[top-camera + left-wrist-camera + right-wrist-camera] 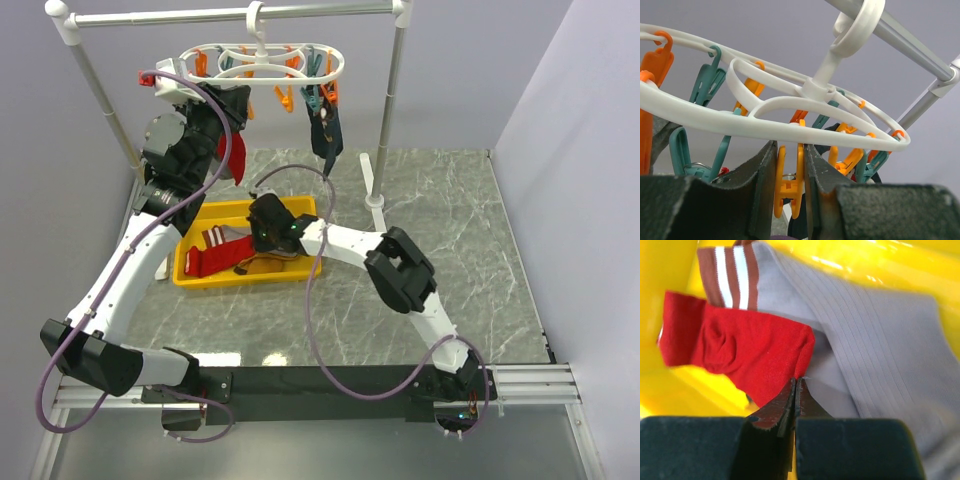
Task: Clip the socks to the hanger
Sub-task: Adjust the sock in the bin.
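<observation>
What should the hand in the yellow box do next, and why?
Probably lift the right gripper a little: its fingers are shut at the edge of the red sock in the yellow bin, while the left gripper grips an orange clothespin on the hanger.

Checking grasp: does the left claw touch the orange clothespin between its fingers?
Touching: left wrist view shows left claw pressing both sides of the orange clothespin.

A white hanger (pixel 790 105) is hung with orange and teal clothespins (pixel 705 85); an orange clothespin (pixel 789 190) is seen between the black left tool's (pixel 790 148) fingers. Ahead of the black right tool (pixel 796 384), a red sock (pixel 740 350) and a ribbed grey sock (pixel 880 350) with brown, white-striped cuff are laid in a yellow bin (pixel 665 270).
</observation>
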Available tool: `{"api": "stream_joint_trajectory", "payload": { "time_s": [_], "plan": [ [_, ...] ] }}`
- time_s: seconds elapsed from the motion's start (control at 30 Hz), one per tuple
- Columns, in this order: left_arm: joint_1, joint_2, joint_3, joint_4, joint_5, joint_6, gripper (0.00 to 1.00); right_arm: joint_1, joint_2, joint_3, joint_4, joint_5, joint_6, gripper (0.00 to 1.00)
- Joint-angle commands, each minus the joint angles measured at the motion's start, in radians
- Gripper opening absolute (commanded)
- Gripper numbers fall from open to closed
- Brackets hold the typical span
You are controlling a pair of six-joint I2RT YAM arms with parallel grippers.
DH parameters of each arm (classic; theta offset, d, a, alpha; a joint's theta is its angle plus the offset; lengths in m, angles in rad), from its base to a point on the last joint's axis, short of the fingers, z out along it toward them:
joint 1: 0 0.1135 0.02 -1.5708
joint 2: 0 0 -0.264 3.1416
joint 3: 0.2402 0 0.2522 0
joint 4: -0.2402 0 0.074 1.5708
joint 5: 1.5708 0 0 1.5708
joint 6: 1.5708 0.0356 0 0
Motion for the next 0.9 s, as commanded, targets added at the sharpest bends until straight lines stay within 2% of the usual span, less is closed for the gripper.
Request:
{"api": "stream_joint_trajectory", "payload": {
  "time_s": [0.0,0.1,0.3,0.6,0.87],
  "plan": [
    [-0.004,-0.026,-0.002,0.054,-0.021,0.017,0.18,-0.019,-0.198,-0.115,0.085,0.032,-0.024,0.00],
    [-0.004,-0.027,-0.005,0.056,-0.021,0.014,0.18,-0.051,-0.316,-0.216,0.101,0.024,-0.015,0.00],
    [-0.004,-0.026,-0.015,0.063,-0.021,0.004,0.18,-0.091,-0.443,-0.338,0.114,-0.004,0.000,0.00],
    [-0.004,-0.017,-0.015,0.065,-0.019,-0.005,0.18,-0.195,-0.540,-0.462,0.081,0.045,-0.033,0.00],
    [-0.004,-0.017,-0.025,0.069,-0.025,-0.003,0.18,-0.240,-0.641,-0.586,0.045,0.081,-0.053,0.00]
  ]
}}
